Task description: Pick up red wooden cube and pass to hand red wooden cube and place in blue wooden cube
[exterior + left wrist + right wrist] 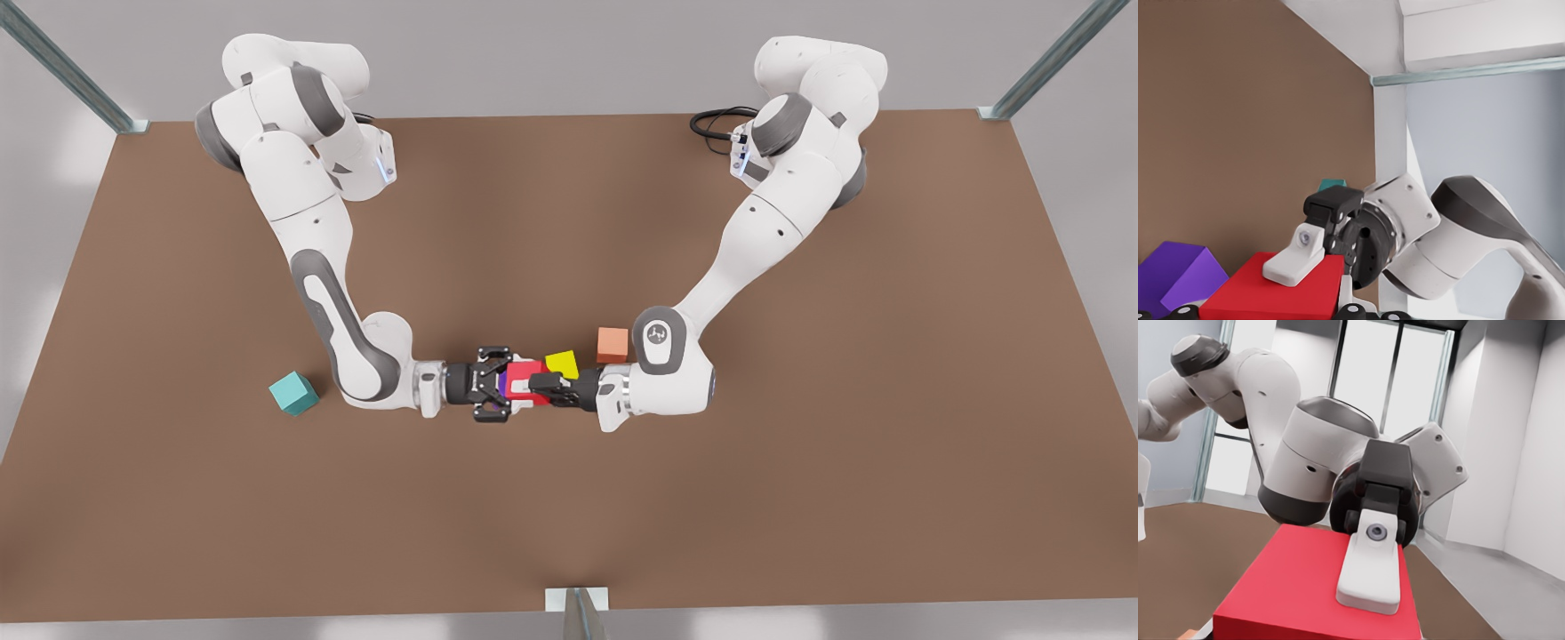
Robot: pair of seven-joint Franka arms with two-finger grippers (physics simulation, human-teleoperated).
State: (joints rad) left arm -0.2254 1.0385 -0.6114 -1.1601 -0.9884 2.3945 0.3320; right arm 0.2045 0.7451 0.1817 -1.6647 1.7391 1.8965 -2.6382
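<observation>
Cube [526, 380], matte red, gripped between grippers [508, 384] [539, 384]

**No readable text in the scene**

You find no words, numbers or brand names that can be read anywhere in these views. The only mark is a small round emblem [657, 333] on the grey joint cap of the arm at the front view's right, and its figure is too small for you to make out.

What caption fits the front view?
Mid-handover: the right hand and left hand both clamp the red cube; the teal cube sits apart at the front view's left.
</observation>
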